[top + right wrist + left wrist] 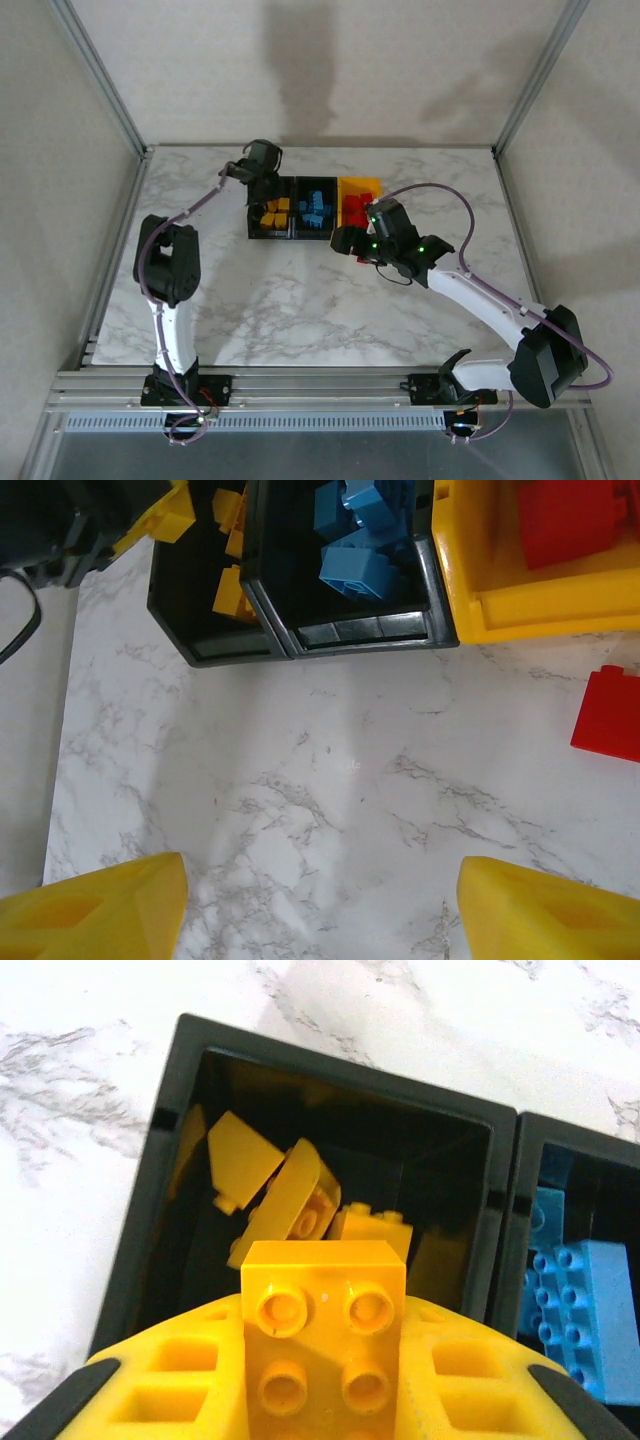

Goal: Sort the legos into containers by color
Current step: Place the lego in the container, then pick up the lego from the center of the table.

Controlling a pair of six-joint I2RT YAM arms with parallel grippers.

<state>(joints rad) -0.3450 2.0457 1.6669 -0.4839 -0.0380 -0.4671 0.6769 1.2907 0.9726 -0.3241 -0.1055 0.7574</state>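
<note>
Sorting looks nearly done. In the overhead view the three joined open-topped plastic bins (313, 208) sit in a row in the upper middle of the frame, on the white marble-patterned surface (300, 310). The black bin at the left end (340, 1070) holds a heap of yellow-orange studded bricks (285, 1185). The middle black bin (355, 632) holds light blue bricks (355, 565), and the yellow bin at the right end (540, 610) holds red bricks (565, 520). No mixed colours noted in any bin. Left to do, as far as I can see: two pieces. First, a single yellow-orange studded brick (322, 1310) is clamped between the fingers of the left gripper (322, 1400), studs toward the wrist camera, directly over the left-end black bin; I judge it ready to drop. Second, a lone red brick (608, 715) lies flat on the surface at the right edge of the right wrist view, just below the yellow bin's near wall and apart from it. The right gripper (320, 905) is spread wide and empty, hovering over bare surface. The lone red brick lies up and to the right of its fingers, outside the gap. Strays under the arms: cannot tell.
</note>
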